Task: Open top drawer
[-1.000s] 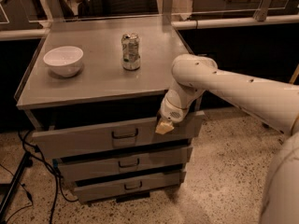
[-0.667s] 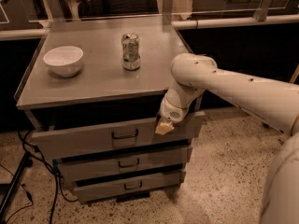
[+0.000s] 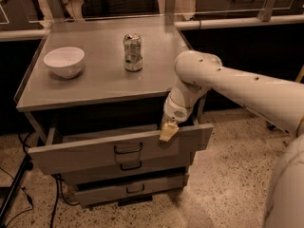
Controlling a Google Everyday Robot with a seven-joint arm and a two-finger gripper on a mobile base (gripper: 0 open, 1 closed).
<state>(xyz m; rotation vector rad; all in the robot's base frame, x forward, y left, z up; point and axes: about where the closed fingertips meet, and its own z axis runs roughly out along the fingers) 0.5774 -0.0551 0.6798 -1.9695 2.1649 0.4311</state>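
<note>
The pulling step is judged to be under way. The top drawer is seen standing partway out of the cabinet, directly under the tabletop, with a dark gap showing behind its front panel. Its front projects well beyond the two shorter drawers beneath.

The tool is placed at the upper edge of the drawer front, to the right of the small bar handle, which is not touched. It appears to be hooked over that edge, though the contact is poorly shown. Whether the tool is spread or pressed together cannot be told.

A further straight pull toward the robot is called for, level with the slides, so that the hold on the panel edge is not lost.

The arm is extended from the right, bent sharply at the wrist, and the tool is pointed downward.

A white bowl and a drink can are carried on the tabletop, well apart from the tool.
</note>
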